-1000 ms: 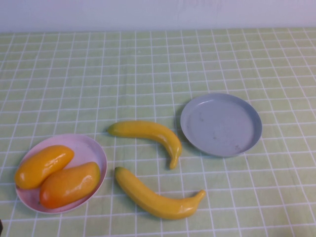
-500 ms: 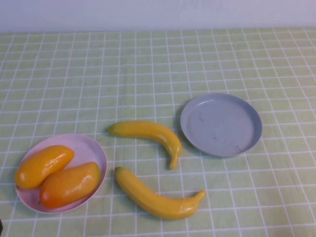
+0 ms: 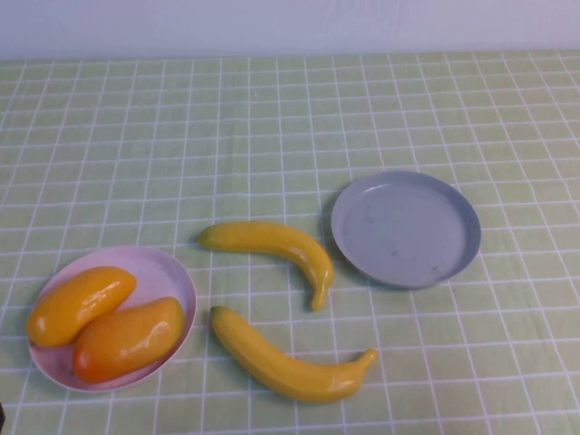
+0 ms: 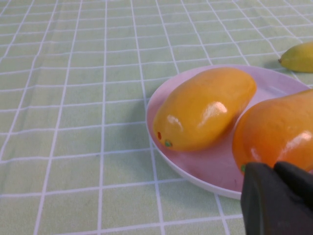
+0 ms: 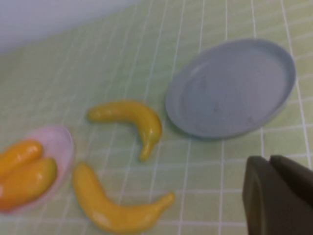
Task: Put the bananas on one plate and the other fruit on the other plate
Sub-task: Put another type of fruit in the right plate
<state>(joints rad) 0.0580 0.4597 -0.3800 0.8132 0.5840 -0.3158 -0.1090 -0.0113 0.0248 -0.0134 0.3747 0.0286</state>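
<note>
Already the two plump, glossy mango-like fruits lie side by side, touching, on the pale pink plate at about eight o'clock on the green checked tablecloth. Both slim, curved bananas rest on the cloth near the middle — one just beside the smooth, faintly scuffed grey-blue plate at three o'clock, the other nearer six. The left gripper hangs just short of the pink plate, on the side of the more orange fruit; the right gripper is in the air, well away from the grey plate. Both are shut and hold nothing.
</note>
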